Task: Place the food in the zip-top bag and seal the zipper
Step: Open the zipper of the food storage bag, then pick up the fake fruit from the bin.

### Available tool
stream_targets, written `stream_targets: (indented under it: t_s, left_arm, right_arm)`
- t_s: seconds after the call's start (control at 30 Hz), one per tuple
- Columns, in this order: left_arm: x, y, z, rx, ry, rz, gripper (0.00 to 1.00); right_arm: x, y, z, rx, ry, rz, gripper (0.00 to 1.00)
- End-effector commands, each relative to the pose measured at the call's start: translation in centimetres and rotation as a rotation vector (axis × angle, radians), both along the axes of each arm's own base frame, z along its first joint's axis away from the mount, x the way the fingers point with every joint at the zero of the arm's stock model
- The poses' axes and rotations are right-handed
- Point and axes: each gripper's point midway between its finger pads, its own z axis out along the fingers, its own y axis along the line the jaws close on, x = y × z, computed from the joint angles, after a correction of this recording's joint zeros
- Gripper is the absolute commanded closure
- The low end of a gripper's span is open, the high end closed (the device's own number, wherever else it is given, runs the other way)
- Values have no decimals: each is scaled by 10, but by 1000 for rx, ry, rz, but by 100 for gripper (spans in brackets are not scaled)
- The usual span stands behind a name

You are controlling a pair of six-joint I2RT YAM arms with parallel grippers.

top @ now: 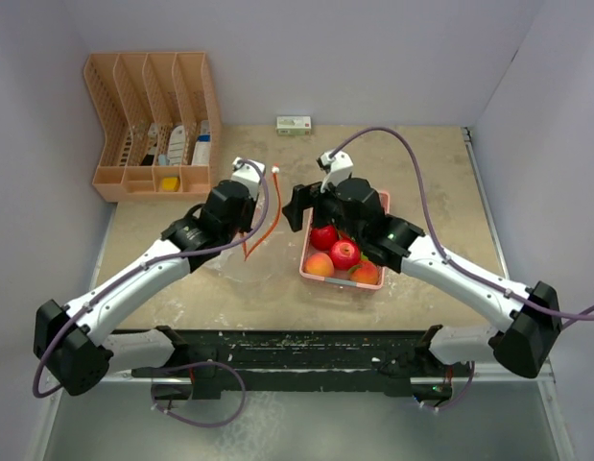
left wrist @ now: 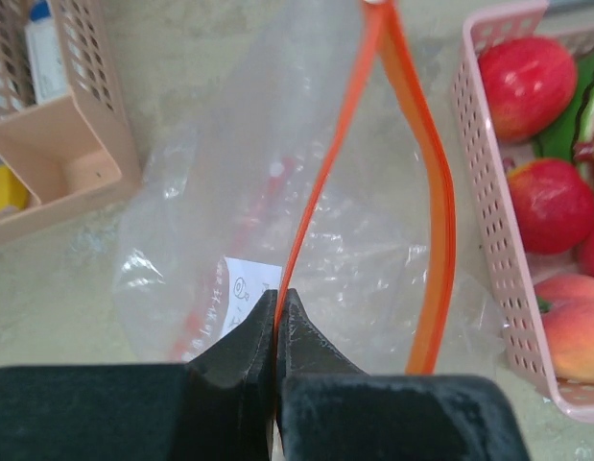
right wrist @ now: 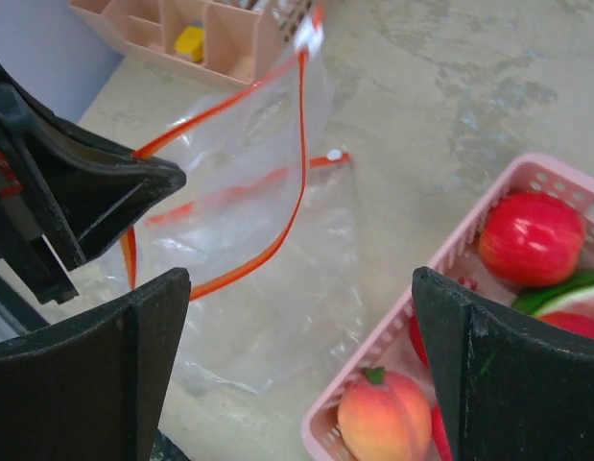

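The clear zip-top bag (top: pixel 241 261) with an orange zipper rim (left wrist: pixel 433 192) lies left of the pink basket (top: pixel 382 201), its mouth held open. My left gripper (left wrist: pixel 278 294) is shut on the left side of the rim; it also shows in the top view (top: pixel 245 204). The food lies in the basket: red apples (top: pixel 345 253), peaches (top: pixel 319 264) and a green piece (left wrist: pixel 573 125). My right gripper (right wrist: pixel 298 288) is open and empty, hovering over the basket's left rim (right wrist: pixel 440 264), with a peach (right wrist: pixel 383 415) and an apple (right wrist: pixel 532 238) below.
A tan slotted organizer (top: pixel 153 125) with small items stands at the back left, close to the bag (left wrist: pixel 66 163). A small box (top: pixel 294 124) lies at the back wall. Walls close in on the left, back and right.
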Motion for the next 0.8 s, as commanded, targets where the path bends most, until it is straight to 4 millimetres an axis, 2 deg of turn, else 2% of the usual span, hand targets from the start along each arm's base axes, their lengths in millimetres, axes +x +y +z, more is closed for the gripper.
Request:
stream_targets:
  t_s: [0.0, 0.1, 0.37, 0.57, 0.77]
  left_arm:
    - [9, -14, 5, -81, -39, -3, 100]
    - [9, -14, 2, -85, -42, -6, 100]
    - [5, -15, 2, -98, -48, -22, 100]
    - [3, -13, 6, -99, -58, -28, 100]
    - [1, -12, 7, -101, -63, -33, 100]
  right_arm:
    - [9, -40, 13, 10, -19, -202, 0]
    - [19, -75, -14, -50, 62, -356, 0]
    - [42, -124, -88, -178, 265, -532, 0]
    - [49, -129, -126, -266, 344, -546, 1]
    - [45, -135, -158, -334, 414, -573, 1]
